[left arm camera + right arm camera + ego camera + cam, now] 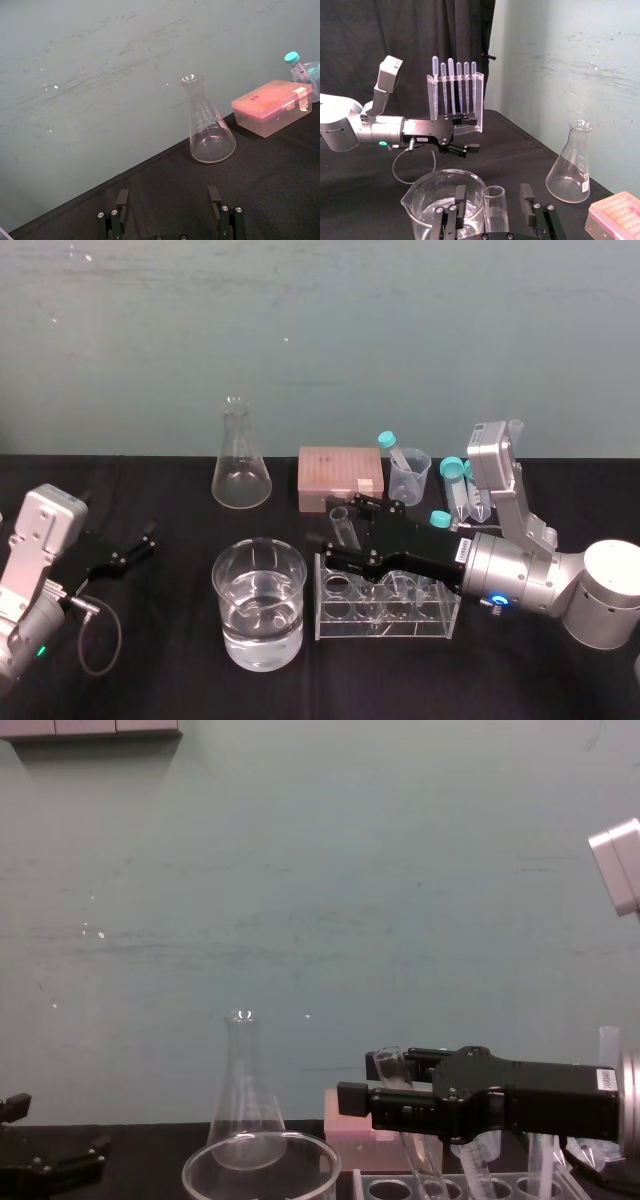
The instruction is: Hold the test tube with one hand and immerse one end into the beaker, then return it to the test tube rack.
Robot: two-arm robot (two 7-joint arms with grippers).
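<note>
Though the black right claw [492, 195] straddles the slim clear glass test tube [495, 215] without touching it, the tube's base is hidden; left claw [168, 196] parked, fingers spread.

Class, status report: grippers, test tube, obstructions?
Left gripper open, parked left. Right gripper open, straddling test tube tilted in test tube rack. Beaker beside rack, nothing between.

The light is even and soft. The teal wall [320, 320] is bright, with a few small white glints [55, 87] on it. The black cloth [150, 650] stays dark and shows almost no shadows. Pale highlights lie on the beaker [258, 602] and on the mouth of the conical flask [210, 125] — weak glare only. A blue ring light [497, 600] glows on the right arm.
</note>
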